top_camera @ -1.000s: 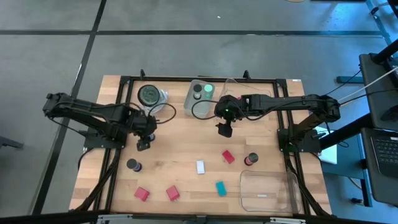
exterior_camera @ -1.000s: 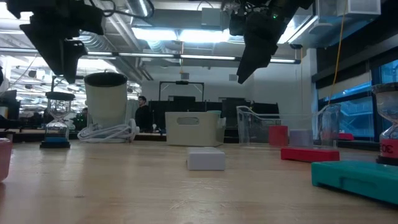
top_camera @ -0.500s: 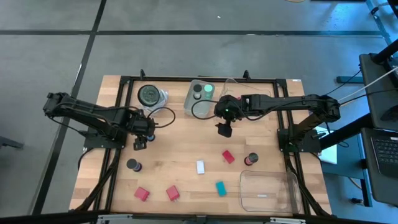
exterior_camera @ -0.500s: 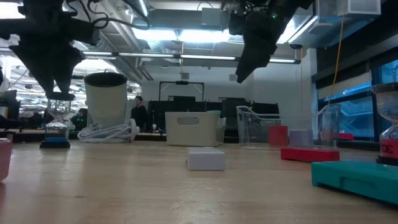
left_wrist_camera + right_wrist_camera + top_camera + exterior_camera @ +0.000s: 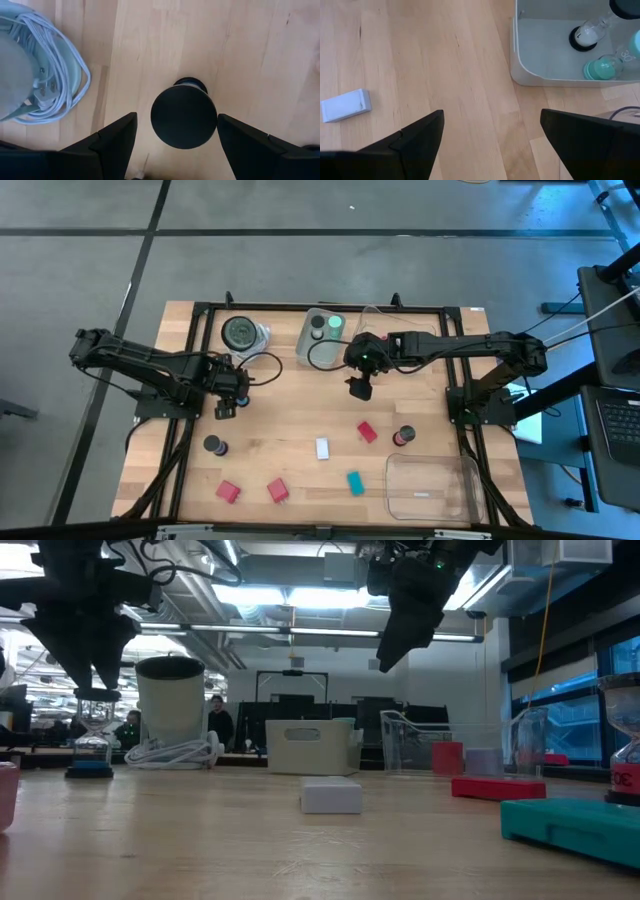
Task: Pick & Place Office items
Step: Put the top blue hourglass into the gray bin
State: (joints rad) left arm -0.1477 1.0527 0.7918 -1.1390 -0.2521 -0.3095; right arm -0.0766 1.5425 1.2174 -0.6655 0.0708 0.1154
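Observation:
A short dark cylinder (image 5: 214, 445) stands upright on the wood at the table's left; in the low view it is a small hourglass (image 5: 90, 735). My left gripper (image 5: 222, 408) hangs open above it, pointing steeply down. In the left wrist view its fingers stand either side of the round dark top (image 5: 184, 116) without touching. My right gripper (image 5: 358, 388) hovers open over the table's middle, holding nothing. Loose on the wood lie a white block (image 5: 322, 448), a teal block (image 5: 354, 482), three red blocks (image 5: 366, 431) (image 5: 277, 491) (image 5: 228, 491) and two more cylinders (image 5: 403, 436).
A clear tray (image 5: 432, 485) sits at the near right. A grey tray (image 5: 325, 330) with small hourglasses stands at the far middle. A tall white cylinder (image 5: 243, 333) with a dark top and a coiled white cable is at the far left. People show in the room behind.
My left gripper has rolled and tipped more steeply down over the dark cylinder, its fingertips shifting a little toward the table's left edge. Its fingers have stayed open. My right arm has kept still.

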